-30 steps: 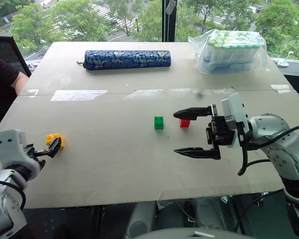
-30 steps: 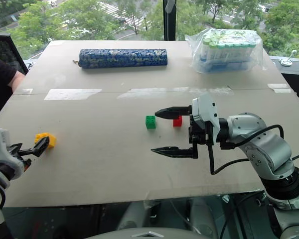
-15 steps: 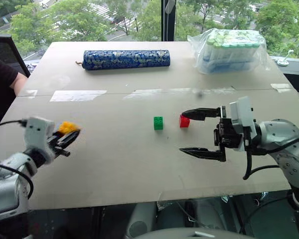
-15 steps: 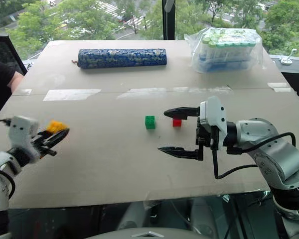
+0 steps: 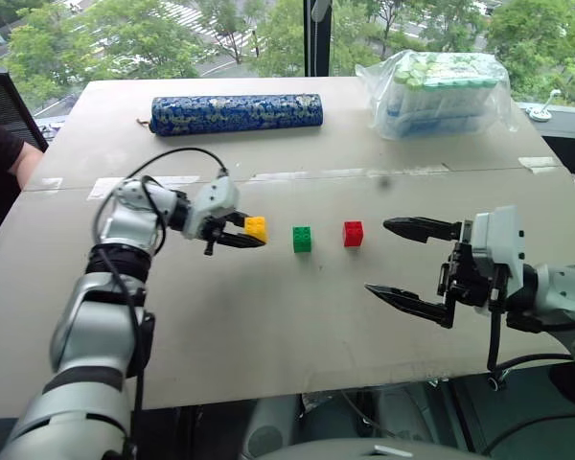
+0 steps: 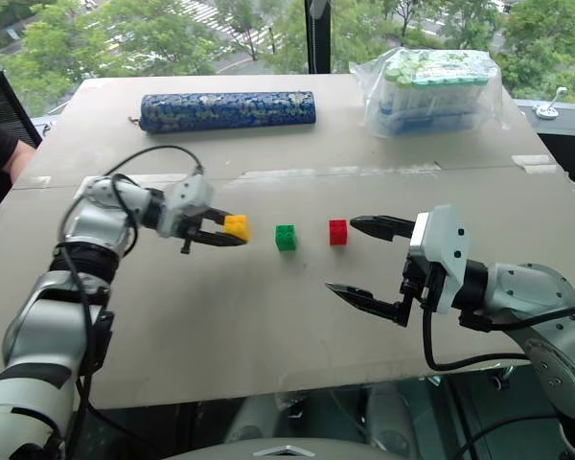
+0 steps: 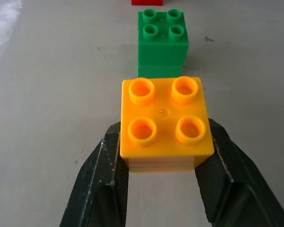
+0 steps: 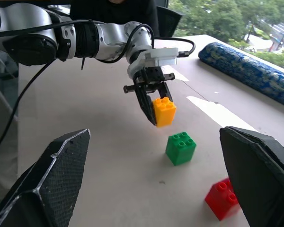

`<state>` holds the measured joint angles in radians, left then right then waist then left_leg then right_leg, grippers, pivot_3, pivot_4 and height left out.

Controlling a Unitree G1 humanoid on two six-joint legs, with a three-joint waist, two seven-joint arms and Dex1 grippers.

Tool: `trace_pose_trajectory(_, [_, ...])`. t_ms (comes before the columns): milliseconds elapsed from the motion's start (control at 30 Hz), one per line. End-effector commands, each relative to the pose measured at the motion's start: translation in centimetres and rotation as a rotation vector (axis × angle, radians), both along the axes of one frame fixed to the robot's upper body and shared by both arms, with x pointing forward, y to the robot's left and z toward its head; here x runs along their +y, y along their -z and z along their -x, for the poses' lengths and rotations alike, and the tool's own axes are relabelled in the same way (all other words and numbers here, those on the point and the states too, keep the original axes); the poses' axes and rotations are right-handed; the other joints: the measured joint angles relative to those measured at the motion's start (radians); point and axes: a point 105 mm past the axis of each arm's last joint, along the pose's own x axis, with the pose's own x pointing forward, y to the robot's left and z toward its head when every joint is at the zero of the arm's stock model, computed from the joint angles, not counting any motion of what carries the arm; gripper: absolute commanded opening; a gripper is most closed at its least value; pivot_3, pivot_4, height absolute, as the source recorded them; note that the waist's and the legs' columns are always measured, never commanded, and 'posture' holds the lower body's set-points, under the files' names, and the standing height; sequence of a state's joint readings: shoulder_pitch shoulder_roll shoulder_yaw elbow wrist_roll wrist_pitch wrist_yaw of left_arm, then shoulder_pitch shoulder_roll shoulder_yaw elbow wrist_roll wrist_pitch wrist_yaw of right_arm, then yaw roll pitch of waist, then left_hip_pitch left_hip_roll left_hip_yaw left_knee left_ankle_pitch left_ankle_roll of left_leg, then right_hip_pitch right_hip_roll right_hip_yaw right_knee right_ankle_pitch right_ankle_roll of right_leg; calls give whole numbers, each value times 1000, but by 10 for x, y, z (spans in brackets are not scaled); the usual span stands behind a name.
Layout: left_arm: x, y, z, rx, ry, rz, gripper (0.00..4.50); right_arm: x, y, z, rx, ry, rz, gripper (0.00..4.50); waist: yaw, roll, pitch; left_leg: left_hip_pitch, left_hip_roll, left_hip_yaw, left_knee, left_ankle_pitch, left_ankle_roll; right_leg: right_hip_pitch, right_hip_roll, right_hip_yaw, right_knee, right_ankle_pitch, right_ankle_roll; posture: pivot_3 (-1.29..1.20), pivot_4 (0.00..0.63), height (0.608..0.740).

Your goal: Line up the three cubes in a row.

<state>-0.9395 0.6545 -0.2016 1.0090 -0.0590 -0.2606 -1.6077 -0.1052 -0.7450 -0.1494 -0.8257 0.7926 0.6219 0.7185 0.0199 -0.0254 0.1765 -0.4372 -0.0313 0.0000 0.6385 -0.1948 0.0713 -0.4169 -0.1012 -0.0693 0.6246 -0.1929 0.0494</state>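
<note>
Your left gripper was clenched on the yellow cube, pinching its 2 smooth side walls so the 4 round studs stayed up and square to the row. You held it just beside the green cube, apart from it, near the middle of the table, likely to set it down in line. The red cube sat beyond the green one. Your right gripper hung spread and empty toward the table's right edge, clear of the glossy plastic bricks.
</note>
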Motion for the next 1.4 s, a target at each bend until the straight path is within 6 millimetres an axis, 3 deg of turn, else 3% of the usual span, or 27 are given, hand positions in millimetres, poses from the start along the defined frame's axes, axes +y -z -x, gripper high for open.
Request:
trace_pose_trajectory(33, [1, -11, -5, -39, 17, -16, 1321, -2, -11, 8, -53, 22, -2, 4500, -6, -1, 1, 0, 0, 0, 0, 0, 0, 0, 0, 0, 0, 0, 0, 0, 150, 740])
trace_pose_trajectory(300, [4, -8, -3, -41, 27, -28, 1321, -1, -11, 8, -52, 39, 2, 4500, -5, -1, 1, 0, 1, -2, 6, -1, 1, 2, -3, -1, 0, -1, 8, 0, 150, 740])
trace_pose_trajectory(1067, [14, -4, -1, -20, -19, -19, 1321, 0, -11, 5, -48, 33, 7, 4500, -3, -1, 1, -2, 2, -4, 11, -1, 1, 2, -5, -6, 0, 1, 9, 0, 150, 740])
trace_pose_trajectory(1133, [13, -3, -2, -10, -26, -11, 2372, -1, -11, 6, -47, 37, 9, 4500, -3, -1, 1, -3, 2, -4, 11, -1, 1, 2, -5, -6, 0, 1, 9, 0, 150, 740])
trace_pose_trajectory(1300, [12, -3, -2, -12, -24, -6, 4473, -3, -9, 7, -41, 47, 16, 4500, -3, -1, 1, -3, 2, -4, 11, -1, 1, 2, -5, -6, 0, 1, 9, 0, 150, 740])
trace_pose_trajectory(1400, [13, -7, -3, -19, -42, 24, 4473, -4, -7, 8, -37, 49, 20, 4500, -3, -1, 1, -3, 2, -4, 11, -1, 1, 2, -5, -7, 0, 1, 9, 0, 150, 740])
